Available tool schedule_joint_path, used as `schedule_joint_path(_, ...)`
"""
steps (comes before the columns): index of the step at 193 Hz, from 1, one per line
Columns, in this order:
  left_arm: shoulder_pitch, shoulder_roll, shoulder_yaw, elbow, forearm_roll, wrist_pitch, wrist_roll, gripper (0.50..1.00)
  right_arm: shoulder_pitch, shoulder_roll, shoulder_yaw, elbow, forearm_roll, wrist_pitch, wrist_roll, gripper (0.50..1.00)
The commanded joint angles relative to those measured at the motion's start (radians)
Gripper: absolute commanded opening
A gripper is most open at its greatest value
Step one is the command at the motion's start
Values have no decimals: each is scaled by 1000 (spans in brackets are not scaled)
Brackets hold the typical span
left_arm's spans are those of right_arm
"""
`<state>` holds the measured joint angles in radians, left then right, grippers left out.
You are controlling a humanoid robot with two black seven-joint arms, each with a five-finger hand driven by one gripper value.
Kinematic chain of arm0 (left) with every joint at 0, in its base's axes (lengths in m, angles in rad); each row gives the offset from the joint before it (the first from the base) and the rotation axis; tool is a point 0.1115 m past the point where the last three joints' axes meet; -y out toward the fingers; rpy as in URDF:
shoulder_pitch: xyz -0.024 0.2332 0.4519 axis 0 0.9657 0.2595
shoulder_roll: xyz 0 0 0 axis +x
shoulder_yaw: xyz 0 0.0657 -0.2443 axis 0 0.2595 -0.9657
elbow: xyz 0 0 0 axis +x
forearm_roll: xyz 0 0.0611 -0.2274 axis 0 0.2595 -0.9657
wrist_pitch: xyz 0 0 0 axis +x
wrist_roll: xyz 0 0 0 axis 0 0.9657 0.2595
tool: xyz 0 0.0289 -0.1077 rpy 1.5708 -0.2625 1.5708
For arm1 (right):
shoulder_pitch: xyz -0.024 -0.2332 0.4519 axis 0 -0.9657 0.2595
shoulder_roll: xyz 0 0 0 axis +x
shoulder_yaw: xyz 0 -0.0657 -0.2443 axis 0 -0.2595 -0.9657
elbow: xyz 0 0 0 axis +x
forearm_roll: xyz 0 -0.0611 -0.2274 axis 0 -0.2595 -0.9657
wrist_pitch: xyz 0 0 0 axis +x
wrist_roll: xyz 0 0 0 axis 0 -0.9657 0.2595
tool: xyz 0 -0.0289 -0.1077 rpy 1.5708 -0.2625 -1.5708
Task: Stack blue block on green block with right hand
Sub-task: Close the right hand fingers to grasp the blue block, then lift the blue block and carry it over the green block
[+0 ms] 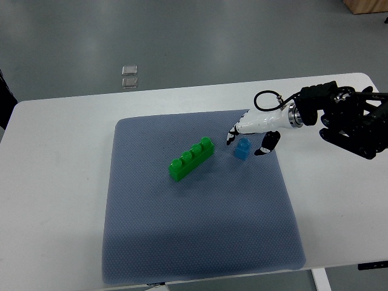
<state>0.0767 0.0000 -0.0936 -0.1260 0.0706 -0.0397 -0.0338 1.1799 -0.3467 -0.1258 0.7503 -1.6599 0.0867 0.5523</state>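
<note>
the right hand [250,134] reaches in from the right of the frame, fingers spread and holding nothing, straddling the blue block [242,148], which sits just below it on the grey mat [200,230] right of centre. the green block [191,159] lies just left of the blue one, apart from it, its long axis running from lower left to upper right. the left hand is out of view

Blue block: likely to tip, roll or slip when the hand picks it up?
The blue block looks like a small, rigid plastic brick, so probably light and stiff. Its flat faces make rolling unlikely. It sits on the textured grey mat, which should limit sliding. Smooth sides could slip in the right hand, whose fingers are spread around it.
</note>
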Motion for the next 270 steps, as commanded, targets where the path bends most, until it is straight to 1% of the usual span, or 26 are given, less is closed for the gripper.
schedule_joint_path(1, 0, 0, 0, 0, 0, 0, 0, 1000, -5, 0, -2, 0, 0, -1, 0, 768)
schedule_joint_path(28, 0, 0, 0, 0, 0, 0, 0, 1000, -5, 0, -2, 0, 0, -1, 0, 756)
schedule_joint_path(35, 0, 0, 0, 0, 0, 0, 0, 1000, -6, 0, -2, 0, 0, 1, 0, 740)
schedule_joint_path(38, 0, 0, 0, 0, 0, 0, 0, 1000, -6, 0, -2, 0, 0, -1, 0, 725)
schedule_joint_path(54, 0, 0, 0, 0, 0, 0, 0, 1000, -6, 3, -2, 0, 0, -1, 0, 713)
schedule_joint_path(76, 0, 0, 0, 0, 0, 0, 0, 1000, -6, 5, -2, 0, 0, -1, 0, 711)
schedule_joint_path(100, 0, 0, 0, 0, 0, 0, 0, 1000, -6, 5, -2, 0, 0, -1, 0, 695)
schedule_joint_path(135, 0, 0, 0, 0, 0, 0, 0, 1000, -6, 5, -2, 0, -1, -1, 0, 684)
schedule_joint_path(150, 0, 0, 0, 0, 0, 0, 0, 1000, -6, 5, -3, 0, -1, -1, 0, 658)
schedule_joint_path(180, 0, 0, 0, -1, 0, 0, 0, 1000, -6, 5, -3, 0, -1, -1, 0, 652)
schedule_joint_path(211, 0, 0, 0, 0, 0, 1, 0, 1000, -5, 5, -3, 1, -1, 1, 3, 623)
schedule_joint_path(249, 0, 0, 0, 0, 0, 0, 0, 1000, -2, 3, -3, 1, 0, -1, 8, 613)
schedule_joint_path(270, 0, 0, 0, 0, 0, 0, 0, 1000, 0, 0, 2, 1, 2, 1, 11, 599)
